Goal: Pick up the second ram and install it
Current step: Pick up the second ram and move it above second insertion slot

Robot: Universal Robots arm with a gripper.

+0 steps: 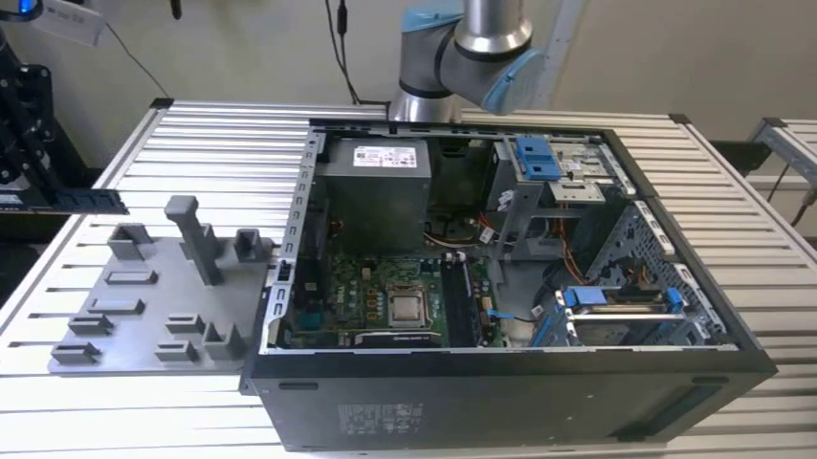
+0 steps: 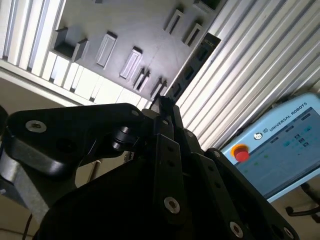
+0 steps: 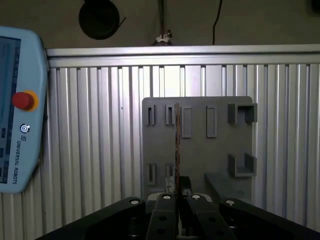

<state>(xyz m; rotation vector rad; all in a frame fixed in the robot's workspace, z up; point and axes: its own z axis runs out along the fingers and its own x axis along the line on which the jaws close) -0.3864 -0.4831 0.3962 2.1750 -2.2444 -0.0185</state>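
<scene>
"Black gripper (image 3: 176, 189) is holding what?"
"It is pinching the second ram (image 1: 83, 199) by one end, at the exterior view's left edge. Pivoting in that grip is likely risking a skewed insertion."

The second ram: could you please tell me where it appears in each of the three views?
Exterior view: the ram is at the exterior view's far left, lying level near the grey tray.
Second wrist view: the ram slants out from the fingers past the tray's edge.
First wrist view: the ram is edge-on, a thin line extending from the fingers across the tray.
Shared landmark: the tray.
</scene>
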